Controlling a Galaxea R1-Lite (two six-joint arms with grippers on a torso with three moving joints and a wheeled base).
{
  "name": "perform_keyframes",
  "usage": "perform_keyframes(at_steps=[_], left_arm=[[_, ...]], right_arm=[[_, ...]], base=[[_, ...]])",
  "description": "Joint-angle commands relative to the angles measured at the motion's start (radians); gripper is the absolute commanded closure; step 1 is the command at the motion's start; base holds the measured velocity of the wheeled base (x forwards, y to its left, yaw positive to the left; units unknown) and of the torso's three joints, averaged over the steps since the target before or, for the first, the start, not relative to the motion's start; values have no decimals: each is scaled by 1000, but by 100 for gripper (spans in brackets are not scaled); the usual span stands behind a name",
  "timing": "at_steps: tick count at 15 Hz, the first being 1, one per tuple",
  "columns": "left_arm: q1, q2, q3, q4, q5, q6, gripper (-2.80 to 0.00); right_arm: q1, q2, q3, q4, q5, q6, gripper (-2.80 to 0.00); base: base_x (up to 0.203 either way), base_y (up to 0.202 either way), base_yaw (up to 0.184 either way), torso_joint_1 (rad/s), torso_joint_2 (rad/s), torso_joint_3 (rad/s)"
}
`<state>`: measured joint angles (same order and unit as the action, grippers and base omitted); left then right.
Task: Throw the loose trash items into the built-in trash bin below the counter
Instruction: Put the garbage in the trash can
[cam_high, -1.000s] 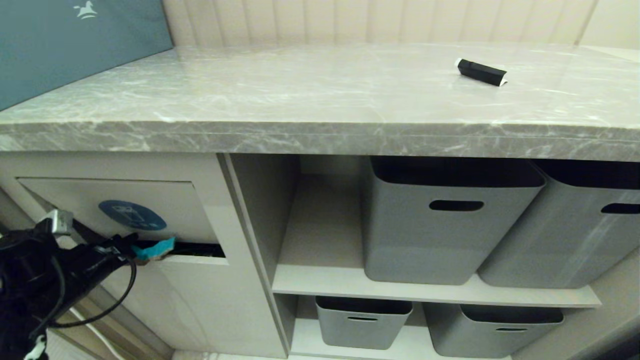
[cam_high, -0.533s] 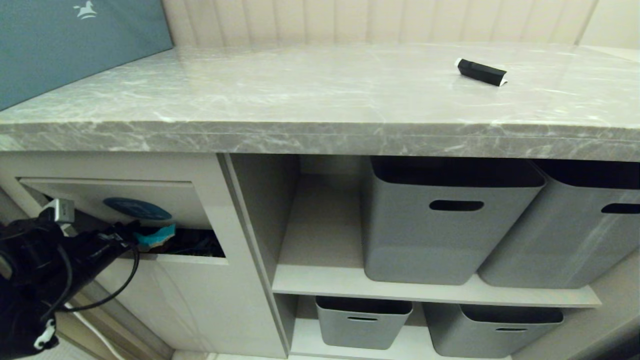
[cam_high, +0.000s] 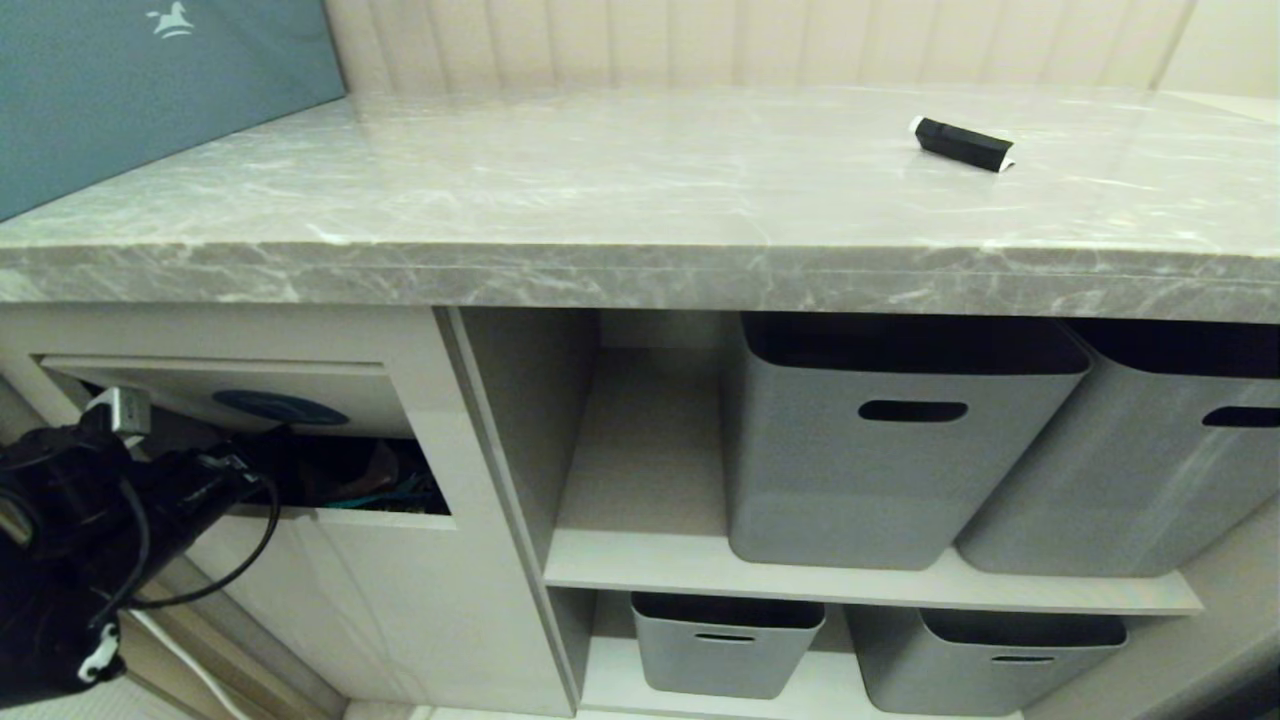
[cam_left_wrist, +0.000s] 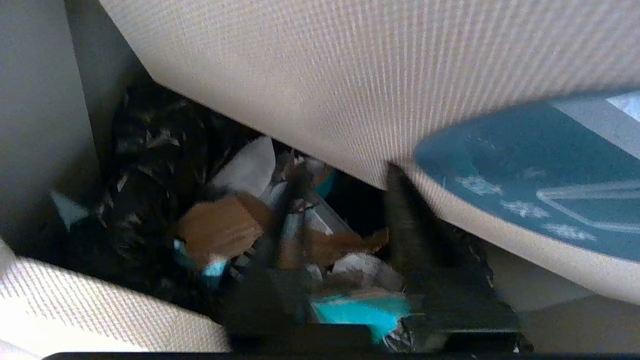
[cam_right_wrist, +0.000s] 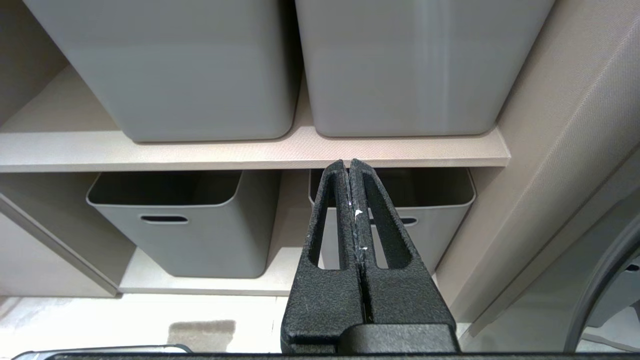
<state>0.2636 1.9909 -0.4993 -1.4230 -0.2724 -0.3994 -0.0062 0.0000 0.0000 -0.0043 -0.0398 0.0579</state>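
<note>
Head view gives me the big picture first: the grey marble bench (cam_high: 640, 190) runs across the frame, with the teal-blue box (cam_high: 150, 95) leaning at its far left and grey tubs (cam_high: 900, 440) on the shelves below. Under the bench at left sits the built-in trash bin (cam_high: 330, 560), its flap (cam_high: 250, 395) pushed inward so that the dark opening shows. My left gripper (cam_high: 262, 470) is at that opening, nose inside, holding the flap in.

From the left wrist view I see the jaws parted partway, with nothing pinched between them. A bright blue and tan cardboard scrap (cam_left_wrist: 357, 307) lies just under the fingers, blurred, on the heap of older rubbish; I judge it has been let go, though I cannot tell whether it is touching a finger.

To finish this step well, I would keep the jaws apart, wait until the scrap is plainly clear, then draw the arm straight out along the line of entry so the flap swings back without catching a finger or the cable.

The black wrapper (cam_high: 962, 144) is on the bench, far right and well away from the bin; it is next.

The right gripper (cam_right_wrist: 352, 200) hangs parked before the lower tubs, jaws pressed together and empty.
</note>
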Motion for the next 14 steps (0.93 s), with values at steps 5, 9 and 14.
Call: perform_keyframes(at_steps=[5, 9, 14], left_arm=[[2, -37, 34, -9, -1, -16, -280], [28, -143, 114, -9, 4, -14, -280], [89, -388, 336, -4, 11, -13, -280]], right_arm=[[0, 0, 2, 0, 0, 0, 0], [0, 0, 2, 0, 0, 0, 0], [0, 0, 2, 0, 0, 0, 0]], base=[[0, 0, 0, 0, 0, 0], [0, 0, 0, 0, 0, 0], [0, 0, 0, 0, 0, 0]])
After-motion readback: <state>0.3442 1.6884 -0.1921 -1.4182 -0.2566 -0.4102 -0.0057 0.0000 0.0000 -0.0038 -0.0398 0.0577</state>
